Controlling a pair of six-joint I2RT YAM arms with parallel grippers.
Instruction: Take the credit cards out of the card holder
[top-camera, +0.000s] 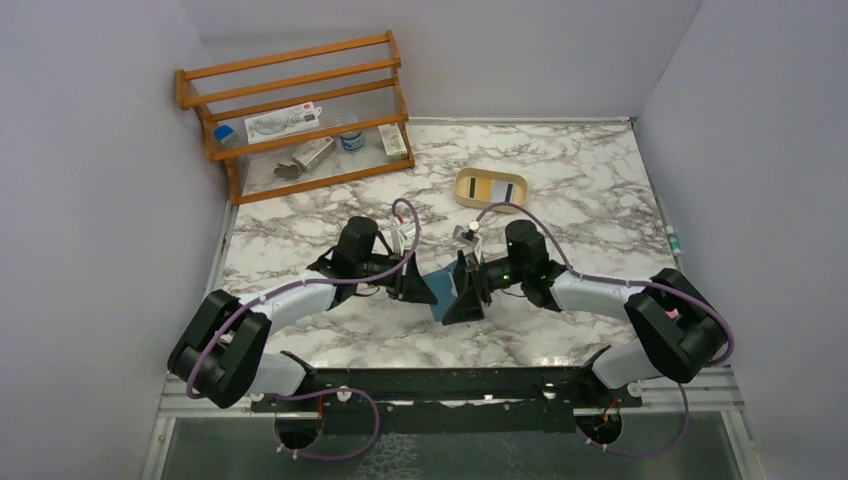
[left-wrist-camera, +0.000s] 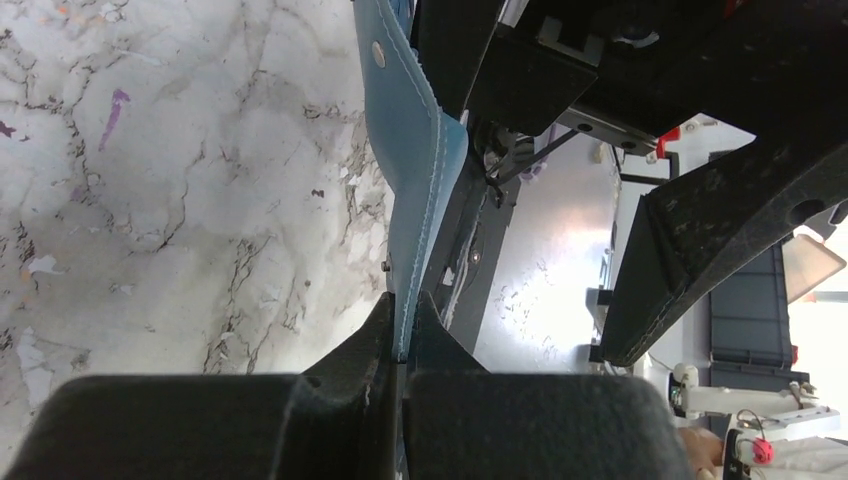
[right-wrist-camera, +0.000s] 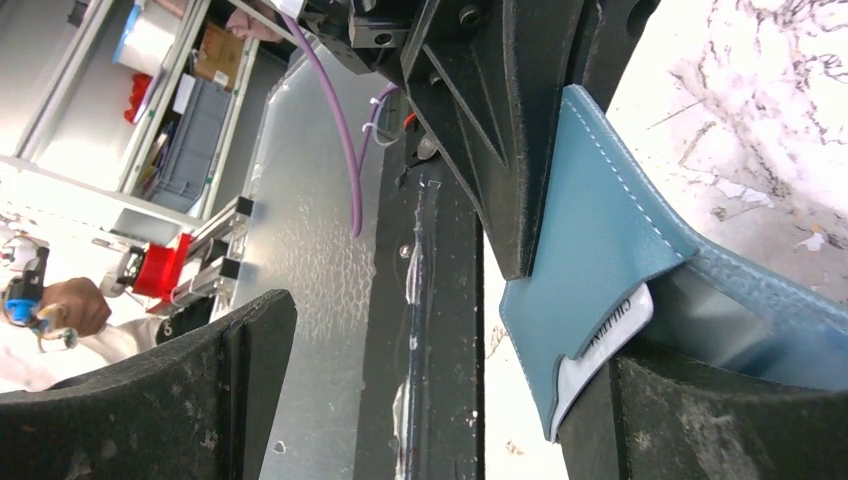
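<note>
The teal-blue card holder (top-camera: 443, 292) hangs above the table centre between my two grippers. My left gripper (top-camera: 425, 287) is shut on one edge of it; in the left wrist view the card holder (left-wrist-camera: 415, 170) rises from my pinched jaws (left-wrist-camera: 402, 345), its snap stud showing near the top. My right gripper (top-camera: 468, 290) is open wide. In the right wrist view the card holder (right-wrist-camera: 600, 220) lies against the right finger (right-wrist-camera: 700, 420), and a pale credit card (right-wrist-camera: 600, 340) pokes out of its pocket. The right gripper (right-wrist-camera: 445, 340) holds nothing.
A tan rounded tray (top-camera: 462, 192) holding a pale item with dark stripes stands behind the grippers. A wooden rack (top-camera: 300, 110) with small packets stands at the back left. Grey walls close the table on three sides.
</note>
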